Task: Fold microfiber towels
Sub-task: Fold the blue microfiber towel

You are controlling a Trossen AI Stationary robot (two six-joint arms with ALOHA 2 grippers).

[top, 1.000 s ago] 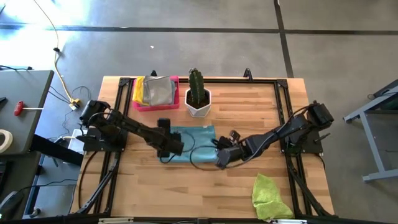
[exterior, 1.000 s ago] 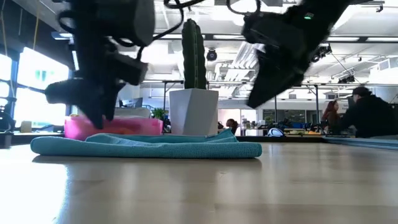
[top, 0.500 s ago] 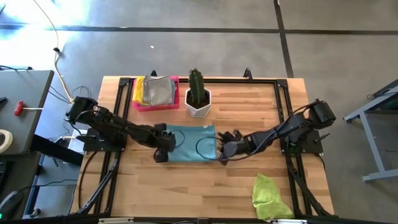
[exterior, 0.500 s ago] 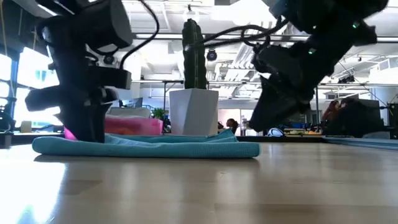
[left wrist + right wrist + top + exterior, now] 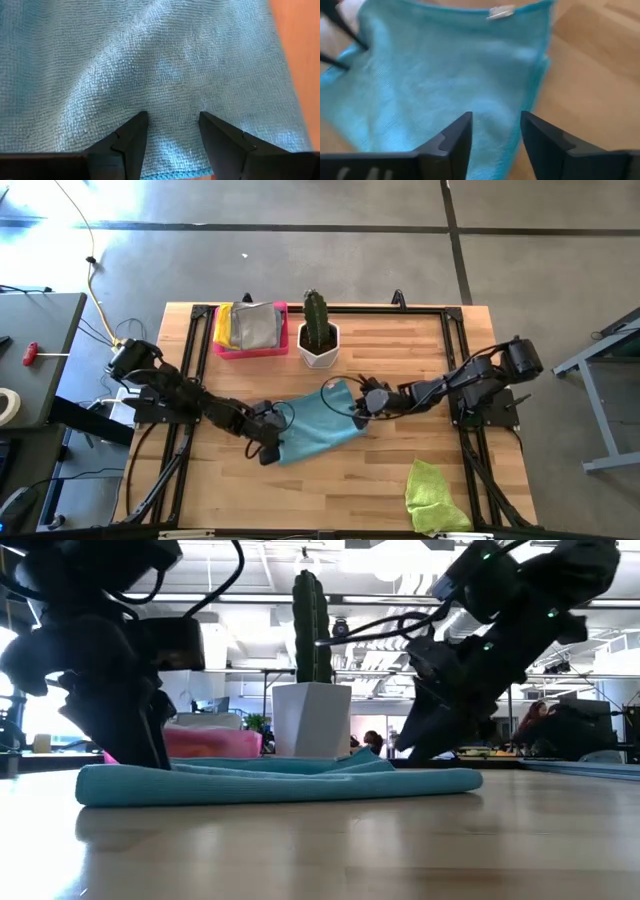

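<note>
High view, for your reference: the blue towel (image 5: 315, 425) lay near the middle of the table (image 5: 400, 470), skewed, its long axis running from the near-left corner by your left gripper (image 5: 268, 445) up toward the far-right corner by your right gripper (image 5: 365, 405). That far corner pointed toward the cactus pot (image 5: 319, 345); the near edge sagged toward the table's front. Your left gripper sat at the towel's near-left end, your right gripper at its far-right end, so the two stood at opposite ends of the long axis.

Left wrist view: the two fingers (image 5: 125, 142) stood apart with blue pile (image 5: 150, 70) spread between and beyond them, a hemmed edge just behind the tips. You could not tell from this whether the jaws pinched cloth or merely rested on it.

Right wrist view: the fingers (image 5: 452, 142) were likewise parted over the towel (image 5: 440, 75), whose white tag (image 5: 501, 12) lay at the far hem; bare wood showed to one side. No cloth was seen clamped between these jaws, so they read as released.

Low view: the towel (image 5: 280, 780) lay flat as a long, low band with a slight ridge along its top, both arms coming down to its ends.

Elsewhere you had a pink tray (image 5: 247, 345) at the far side holding a yellow (image 5: 222, 327) and a grey towel (image 5: 256, 326), and a green towel (image 5: 435, 495) crumpled at the near-right corner.
</note>
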